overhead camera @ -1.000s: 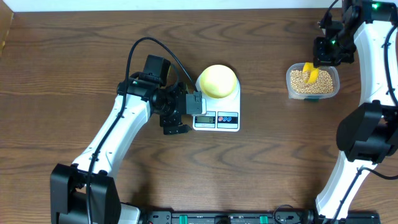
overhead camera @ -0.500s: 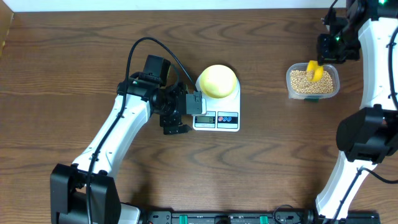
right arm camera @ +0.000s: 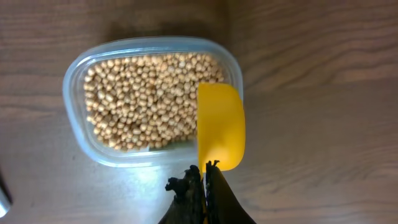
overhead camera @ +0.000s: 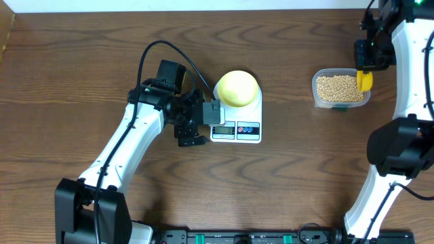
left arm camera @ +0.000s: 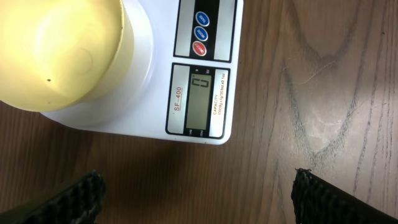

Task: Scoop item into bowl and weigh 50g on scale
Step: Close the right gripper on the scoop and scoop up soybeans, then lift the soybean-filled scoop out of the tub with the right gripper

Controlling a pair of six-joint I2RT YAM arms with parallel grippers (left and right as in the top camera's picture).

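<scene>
The pale-yellow bowl (overhead camera: 237, 87) stands on the white scale (overhead camera: 236, 129), also seen in the left wrist view as bowl (left arm camera: 59, 53) and scale (left arm camera: 199, 99) with its display lit. Tan beans (overhead camera: 337, 87) fill a clear tub (overhead camera: 341, 102) at the right; they also show in the right wrist view (right arm camera: 146, 102). My right gripper (overhead camera: 366, 59) is shut on the handle of a yellow scoop (right arm camera: 220, 127), held above the tub's right rim; the scoop's bowl looks empty. My left gripper (left arm camera: 193, 199) is open above the table just left of the scale.
The tub's rim (right arm camera: 93, 149) sits on bare wooden tabletop. A black cable (overhead camera: 156, 47) loops from the left arm to its gripper. The table's far edge runs along the top of the overhead view.
My right gripper has lifted the yellow scoop out of the beans and moved it right, to above the tub's right rim. The left arm has not moved.
</scene>
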